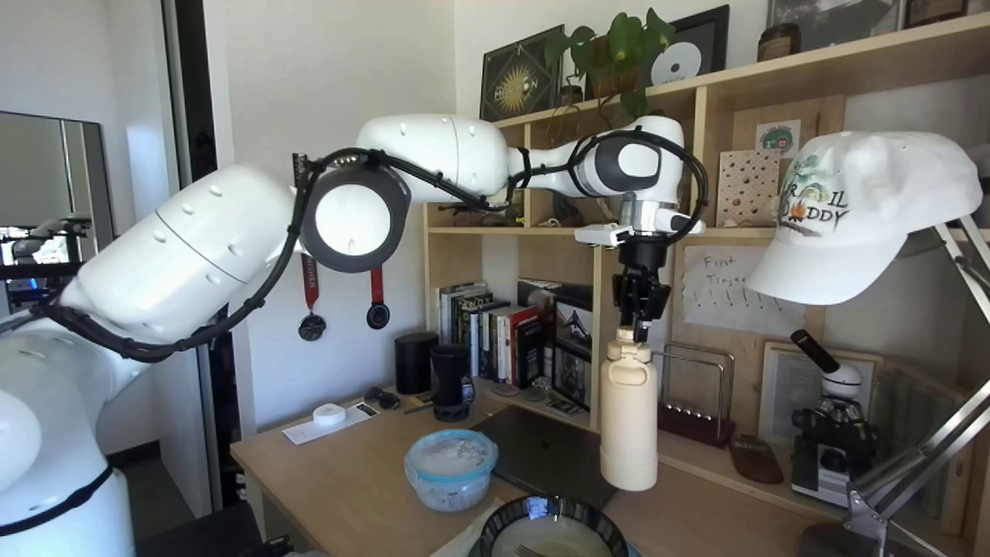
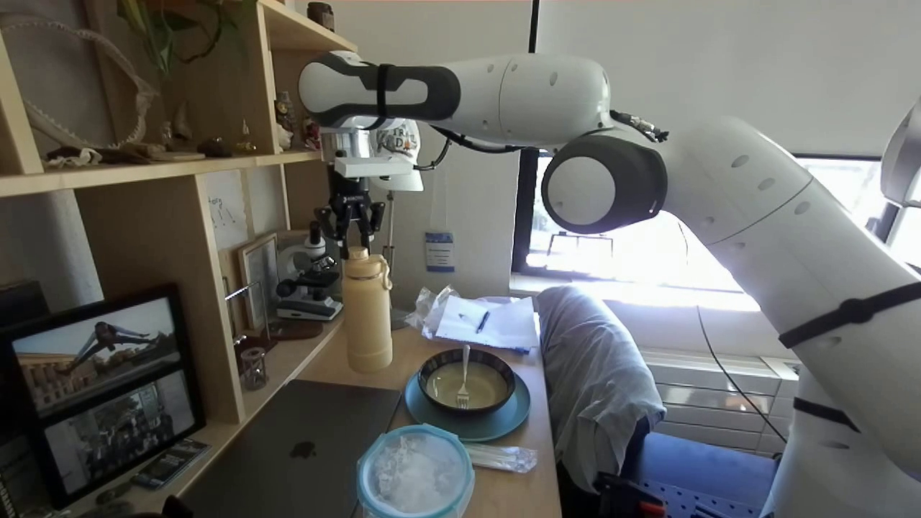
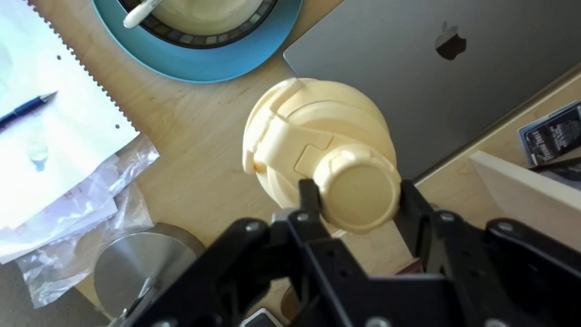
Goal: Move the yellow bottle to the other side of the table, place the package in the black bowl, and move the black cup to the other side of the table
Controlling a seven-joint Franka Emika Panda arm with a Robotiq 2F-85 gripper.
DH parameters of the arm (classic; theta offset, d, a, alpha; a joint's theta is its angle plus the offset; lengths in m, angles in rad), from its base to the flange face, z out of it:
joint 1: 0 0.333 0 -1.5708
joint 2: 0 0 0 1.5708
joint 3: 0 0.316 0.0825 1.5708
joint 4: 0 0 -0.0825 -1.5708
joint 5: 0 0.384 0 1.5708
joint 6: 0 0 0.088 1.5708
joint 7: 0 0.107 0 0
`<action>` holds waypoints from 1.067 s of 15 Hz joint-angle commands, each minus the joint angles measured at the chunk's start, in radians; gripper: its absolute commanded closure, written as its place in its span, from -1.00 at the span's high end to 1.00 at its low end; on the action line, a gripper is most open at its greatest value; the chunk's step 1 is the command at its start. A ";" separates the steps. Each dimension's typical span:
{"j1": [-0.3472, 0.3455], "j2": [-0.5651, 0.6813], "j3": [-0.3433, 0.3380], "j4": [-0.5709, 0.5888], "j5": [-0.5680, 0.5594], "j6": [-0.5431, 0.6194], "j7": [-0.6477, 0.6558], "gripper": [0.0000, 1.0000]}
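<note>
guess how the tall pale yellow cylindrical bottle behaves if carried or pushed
The bottle looks smooth and undented, so likely stiff. It may swing, as the black two-fingered hand holds only its round cap. Tall and narrow, it could tip if pushed.

In an exterior view I had plain white walls (image 1: 348,77) meeting in a corner near the upper centre, and a pale wooden shelving unit (image 1: 701,116) with open compartments covered much of the right half. A tall, dark-framed rectangular mirror (image 1: 50,178) stood at the left edge; at lower left I made out a patch of shaded grey floor (image 1: 158,483). The light-brown wooden desk (image 1: 348,480) spread across the bottom centre. In an exterior view a dark-framed window (image 2: 633,252), right of centre, glared white with daylight, most of the outdoors washed out. At lower right there I saw a blue-seated chair (image 2: 712,457), with rumpled grey cloth (image 2: 597,367) hanging beside it.
</note>
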 commanded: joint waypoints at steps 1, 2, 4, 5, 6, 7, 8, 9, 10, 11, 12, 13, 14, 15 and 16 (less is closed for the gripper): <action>0.028 -0.071 0.014 -0.037 -0.005 -0.066 -0.057 -0.59; 0.037 -0.080 0.016 -0.043 -0.004 -0.077 -0.072 -0.59; 0.052 -0.095 0.025 -0.053 -0.003 -0.100 -0.101 -0.59; 0.059 -0.104 0.031 -0.060 -0.003 -0.113 -0.121 -0.59; 0.064 -0.112 0.038 -0.064 -0.002 -0.126 -0.138 -0.59; 0.071 -0.122 0.041 -0.070 -0.004 -0.140 -0.157 -0.59; 0.078 -0.131 0.044 -0.075 -0.005 -0.152 -0.174 -0.59; 0.081 -0.139 0.050 -0.078 -0.001 -0.168 -0.196 -0.59; 0.086 -0.147 0.056 -0.079 -0.003 -0.182 -0.215 -0.59; 0.091 -0.156 0.062 -0.082 -0.004 -0.195 -0.235 -0.59; 0.096 -0.164 0.069 -0.085 -0.001 -0.210 -0.259 -0.59; 0.104 -0.175 0.074 -0.091 -0.003 -0.221 -0.283 -0.59; 0.110 -0.186 0.078 -0.097 -0.005 -0.232 -0.302 -0.59; 0.119 -0.198 0.087 -0.107 -0.005 -0.244 -0.323 -0.59; 0.124 -0.210 0.094 -0.118 -0.004 -0.253 -0.344 -0.59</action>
